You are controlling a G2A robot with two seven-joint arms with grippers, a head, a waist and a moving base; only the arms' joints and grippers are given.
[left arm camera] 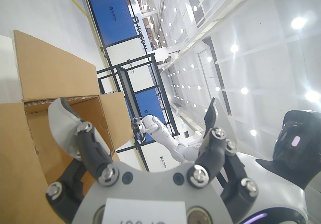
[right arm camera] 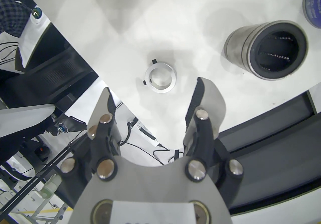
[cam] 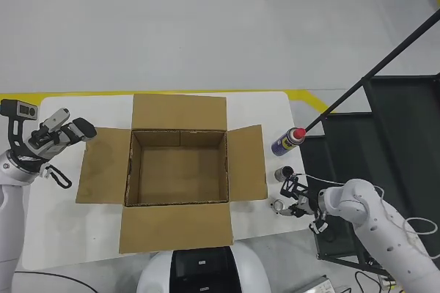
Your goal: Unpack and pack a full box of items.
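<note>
The open cardboard box point(cam: 177, 177) stands in the middle of the white table point(cam: 59, 227), all flaps folded out and nothing inside. My left gripper point(cam: 64, 132) is held open above the table's left side, beside the box's left flap; its wrist view looks over the box point(left arm camera: 62, 72). My right gripper point(right arm camera: 153, 89) is open just above a small metal ring point(right arm camera: 160, 78) near the table's front right corner point(cam: 277, 207). A steel linear bearing point(right arm camera: 265, 49) stands beside it point(cam: 282, 173).
A blue spray can with a red cap point(cam: 287, 141) stands right of the box; its blue body point(right arm camera: 313, 6) shows in the right wrist view. A dark metal rack point(cam: 396, 132) stands close to the table's right edge.
</note>
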